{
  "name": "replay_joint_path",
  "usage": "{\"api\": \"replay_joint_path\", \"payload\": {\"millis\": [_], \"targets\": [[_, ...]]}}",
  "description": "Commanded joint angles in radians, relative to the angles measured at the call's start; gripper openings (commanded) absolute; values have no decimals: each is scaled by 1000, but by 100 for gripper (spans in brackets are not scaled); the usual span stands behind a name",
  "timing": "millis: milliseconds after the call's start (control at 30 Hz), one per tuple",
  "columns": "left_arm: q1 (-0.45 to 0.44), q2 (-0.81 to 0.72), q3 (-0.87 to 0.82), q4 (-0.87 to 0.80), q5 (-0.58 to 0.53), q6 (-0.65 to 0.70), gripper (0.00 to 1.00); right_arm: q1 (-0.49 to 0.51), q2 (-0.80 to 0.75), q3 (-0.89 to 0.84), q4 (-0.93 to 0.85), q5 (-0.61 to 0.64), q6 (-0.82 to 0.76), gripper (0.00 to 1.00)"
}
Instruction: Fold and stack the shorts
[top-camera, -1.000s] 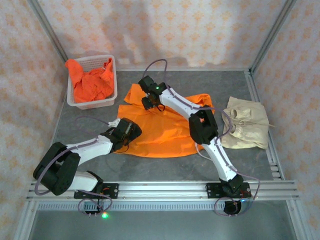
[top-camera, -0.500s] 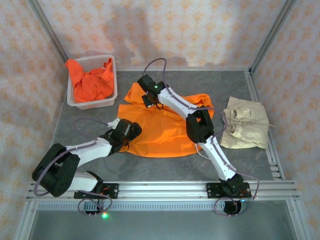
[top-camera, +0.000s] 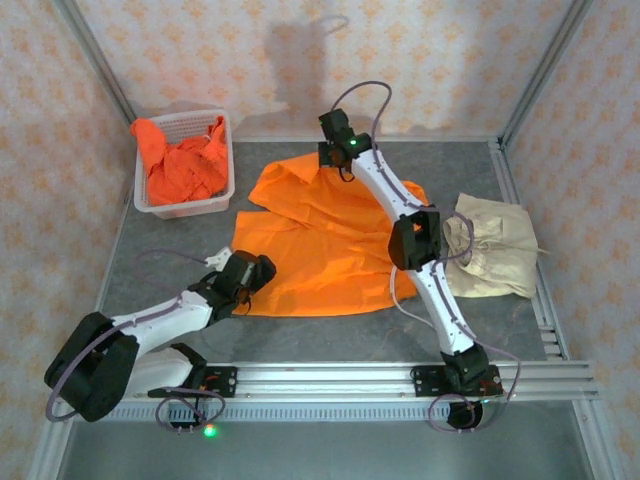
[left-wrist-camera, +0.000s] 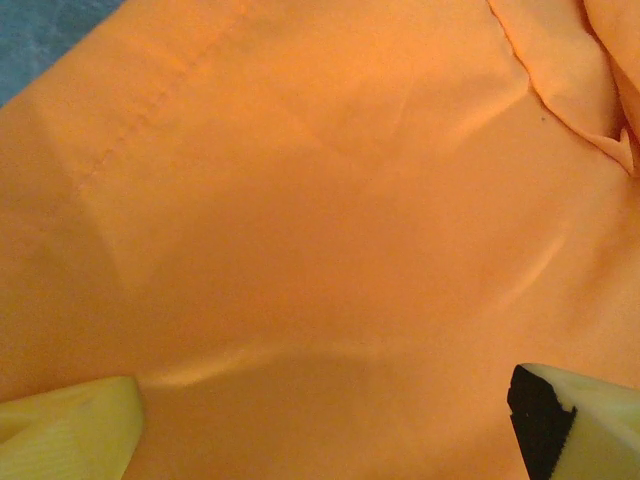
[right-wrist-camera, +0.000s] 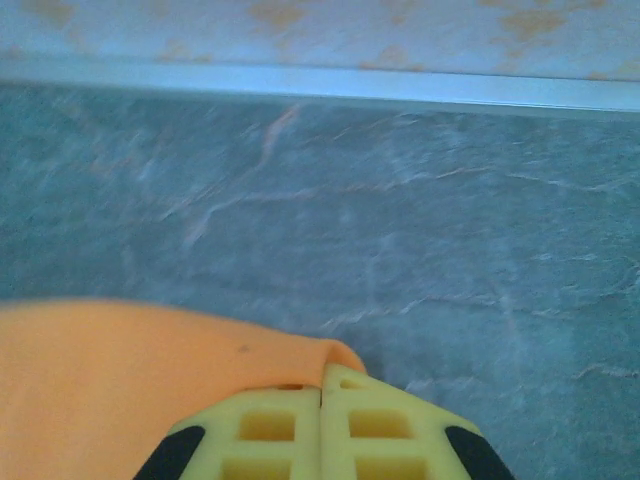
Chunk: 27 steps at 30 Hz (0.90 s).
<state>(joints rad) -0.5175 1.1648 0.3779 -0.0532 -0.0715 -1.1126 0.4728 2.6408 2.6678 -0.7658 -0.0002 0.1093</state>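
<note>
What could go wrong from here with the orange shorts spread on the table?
1. The right hand pinches only a thin edge of the orange shorts, so the edge may slip out under a pull.
2. The left hand is open over them and holds nothing, so the shorts may slide along the table instead of spreading flat.

Top cam: high at near edge, looks down over whole table (top-camera: 300, 335). L wrist cam: v. close, straight onto spread orange shorts (left-wrist-camera: 320, 200). R wrist cam: low, faces back wall (right-wrist-camera: 300, 25), same shorts' far edge.
</note>
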Motion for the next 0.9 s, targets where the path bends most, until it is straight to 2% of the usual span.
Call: {"api": "replay_joint_path", "payload": {"millis": [0,67,133,333,500,633,767,867], "targets": [[-10,-3,-69,-233,-9,-60,97,-47,40,33,28,-31,115,25],[-12,-27,-69,-242,-7,-60,97,-71,30,39,27,-81,150,48],[-13,-59,-54,-269,-12,-55,98,-79,1,39,22,-114,146,59],[-10,-223,137,-467,-72,37,100,-79,-183,-12,-16,-113,66,71],[-6,-276,363,-526,-103,153,100,-80,-409,-228,2,-167,31,77],[-4,-106,589,-555,-65,292,99,-81,-594,-475,69,-197,24,82],[-6,181,858,-623,11,411,93,-83,-768,-733,129,-188,31,84],[-9,378,1040,-647,19,476,89,-88,-869,-902,144,-166,44,85]]}}
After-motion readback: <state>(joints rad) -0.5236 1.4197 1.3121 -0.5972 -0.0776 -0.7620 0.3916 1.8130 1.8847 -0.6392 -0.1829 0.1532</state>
